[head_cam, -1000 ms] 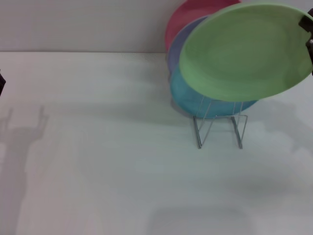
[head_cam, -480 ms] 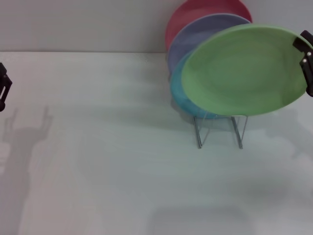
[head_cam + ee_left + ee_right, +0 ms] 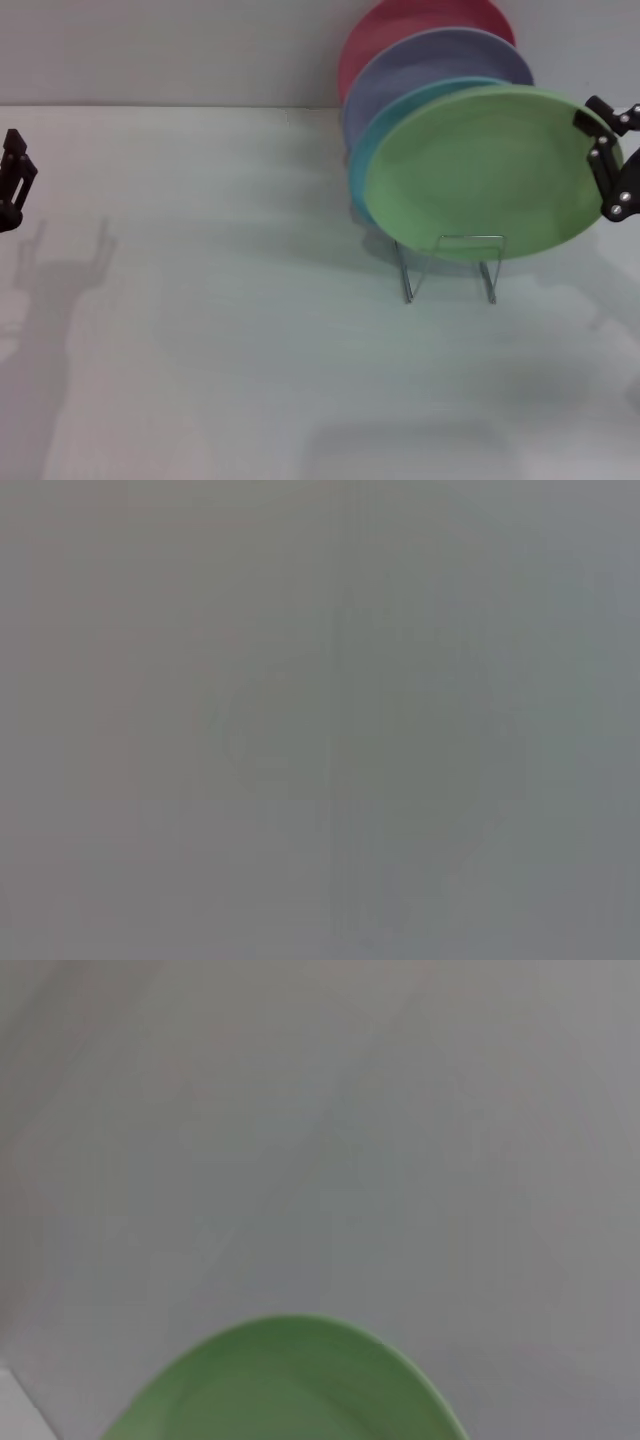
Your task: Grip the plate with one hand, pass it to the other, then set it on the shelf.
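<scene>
Black metal of the left gripper (image 3: 12, 180) shows at the far left edge of the head view, raised above the pale table (image 3: 220, 330) and casting a grey shadow on it; whether its fingers are spread or closed I cannot tell, and nothing appears in its grasp. Its wrist view is a featureless grey blur. Further right, well apart from it, stands the small thin silver wire dish rack (image 3: 450, 265) with upright rectangular loops, holding three round plastic plates on edge, one behind another: a pink-red plate (image 3: 390, 30) at the back, a lavender plate (image 3: 440, 60) before it, and a turquoise plate (image 3: 375, 170) in front. Before these, the round light green plastic plate (image 3: 480, 170) with its shallow raised rim leans tilted, its lower edge down at the front loop of the rack, covering most of the turquoise one. At the far right, the black right gripper (image 3: 608, 160) is clamped on the green plate's right rim. The right wrist view shows that plate's rim (image 3: 290, 1380) against a plain grey surface.
</scene>
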Controlling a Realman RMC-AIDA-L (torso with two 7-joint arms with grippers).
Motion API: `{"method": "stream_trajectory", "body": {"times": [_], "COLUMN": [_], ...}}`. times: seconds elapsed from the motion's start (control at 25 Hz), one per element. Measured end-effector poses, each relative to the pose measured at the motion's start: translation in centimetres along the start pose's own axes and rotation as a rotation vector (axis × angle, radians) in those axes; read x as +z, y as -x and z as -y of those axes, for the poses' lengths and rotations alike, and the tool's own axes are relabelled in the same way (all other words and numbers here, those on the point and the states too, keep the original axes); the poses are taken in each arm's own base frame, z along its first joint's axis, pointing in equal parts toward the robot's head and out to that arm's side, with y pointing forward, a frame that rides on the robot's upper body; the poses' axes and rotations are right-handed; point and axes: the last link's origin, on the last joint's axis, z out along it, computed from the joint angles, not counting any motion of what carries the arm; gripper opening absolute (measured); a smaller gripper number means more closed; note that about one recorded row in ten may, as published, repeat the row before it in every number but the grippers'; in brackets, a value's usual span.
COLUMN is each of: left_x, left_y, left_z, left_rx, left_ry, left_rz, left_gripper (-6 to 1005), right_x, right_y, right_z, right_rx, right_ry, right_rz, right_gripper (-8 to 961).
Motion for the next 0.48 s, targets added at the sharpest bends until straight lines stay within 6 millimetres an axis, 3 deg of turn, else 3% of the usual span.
{"method": "stream_trajectory", "body": {"times": [0.48], "left_x": [0.3], "left_y": [-0.1], "left_z": [-0.6], "left_rx": [-0.004], "left_ry": [0.022], "left_rz": [-0.005], "left_gripper": [791], "right_x": [1.4], "right_y": [-1.3], "right_z": [-1.1], "right_rx": [0.058], "right_ry": [0.020], "right_rz": [-0.043], "right_gripper": [60]}}
